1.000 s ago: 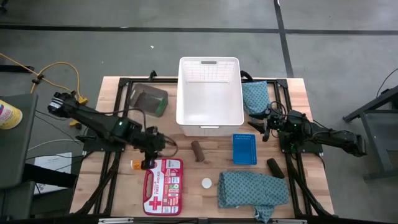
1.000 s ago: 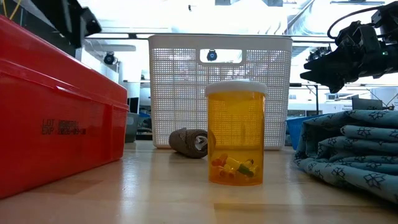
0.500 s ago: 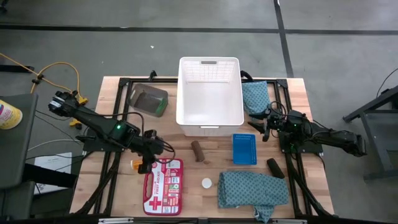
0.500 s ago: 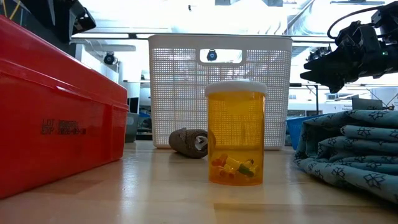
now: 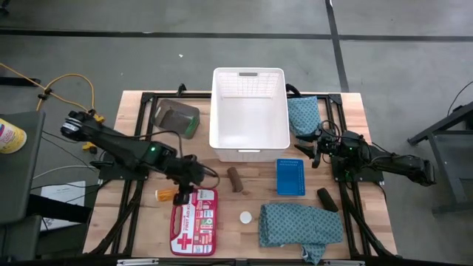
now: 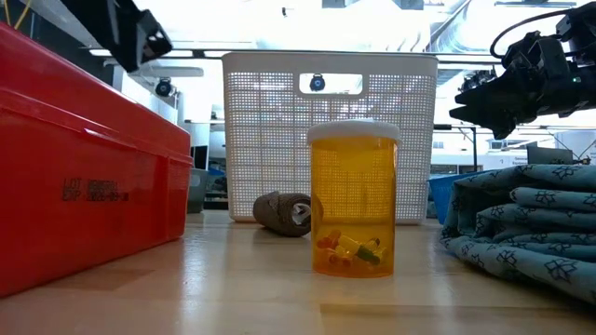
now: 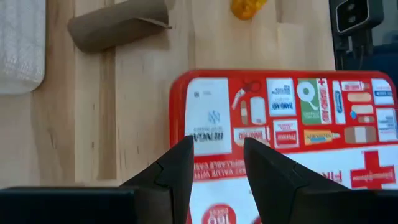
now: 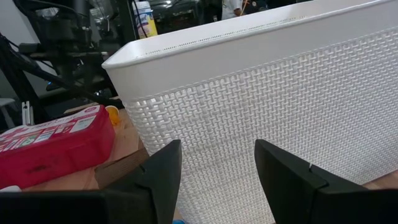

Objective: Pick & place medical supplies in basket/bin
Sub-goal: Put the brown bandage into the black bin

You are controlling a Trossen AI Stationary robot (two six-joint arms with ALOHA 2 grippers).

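High view: white basket (image 5: 250, 111) at the table's far middle, empty; dark bin (image 5: 177, 119) to its left; one teal cloth (image 5: 303, 114) against its right wall, a second cloth (image 5: 299, 224) at the near edge. Brown roll (image 5: 235, 179) and blue tray (image 5: 290, 176) lie just in front of the basket; black roll (image 5: 327, 199) right of the tray; white cap (image 5: 245, 217) near the red first-aid case (image 5: 194, 220). Left gripper (image 5: 186, 188) hangs over the case's far end, an orange bottle (image 5: 165, 195) just beside it. Right gripper (image 5: 314, 150) waits beside the basket's right wall. Low view: a standing orange bottle (image 6: 355, 199) shows its white lid and small coloured bits inside; the brown roll (image 6: 284, 214) lies behind it. Left wrist view: fingers (image 7: 178, 171) narrowly parted, holding nothing, above the case's label (image 7: 283, 118). Right wrist view: fingers (image 8: 163, 168) about half open, empty, facing the basket's lattice wall (image 8: 261, 106).
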